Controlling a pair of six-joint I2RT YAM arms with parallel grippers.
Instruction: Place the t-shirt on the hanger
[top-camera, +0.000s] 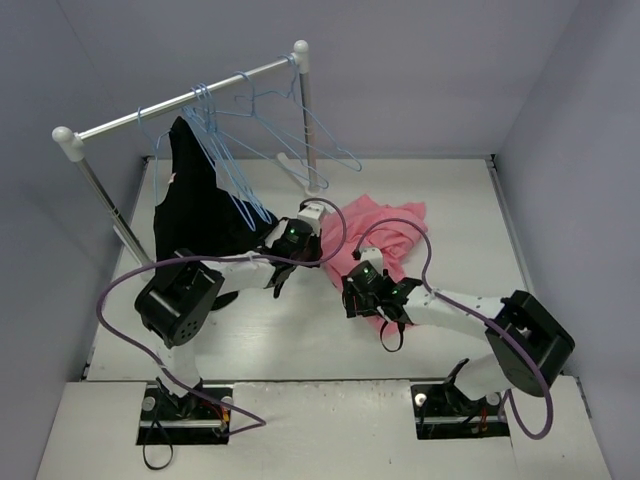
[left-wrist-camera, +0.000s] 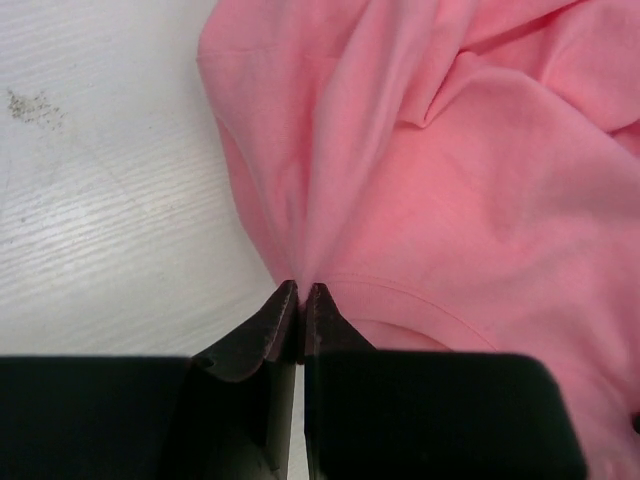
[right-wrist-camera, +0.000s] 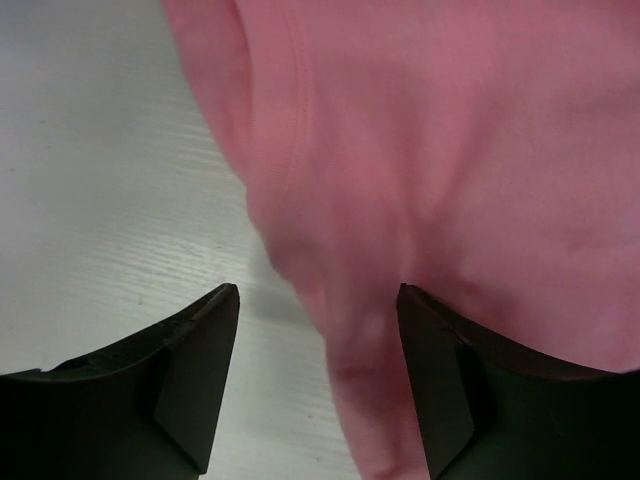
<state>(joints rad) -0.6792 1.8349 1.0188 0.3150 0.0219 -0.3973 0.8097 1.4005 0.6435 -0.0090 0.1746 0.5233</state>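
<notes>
White table (top-camera: 300, 340), faint wood-grain lines. Metal garment rail (top-camera: 190, 98) at far left, slim tube with white knob ends. Black garment (top-camera: 195, 205) draped below it. Salmon-pink t-shirt (top-camera: 385, 225), soft, crumpled on table just right of rail. Thin light-blue wire hangers (top-camera: 213, 125) hooked on rail. Left gripper (left-wrist-camera: 301, 290) clamped tight on pinched t-shirt fold by stitched seam. Right gripper (right-wrist-camera: 318, 300) spread wide, straddling a fold, not gripping.

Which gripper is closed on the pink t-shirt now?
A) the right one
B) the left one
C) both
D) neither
B: the left gripper pinches a fold of the t-shirt, while the right gripper stands open with cloth between its fingers.
</notes>
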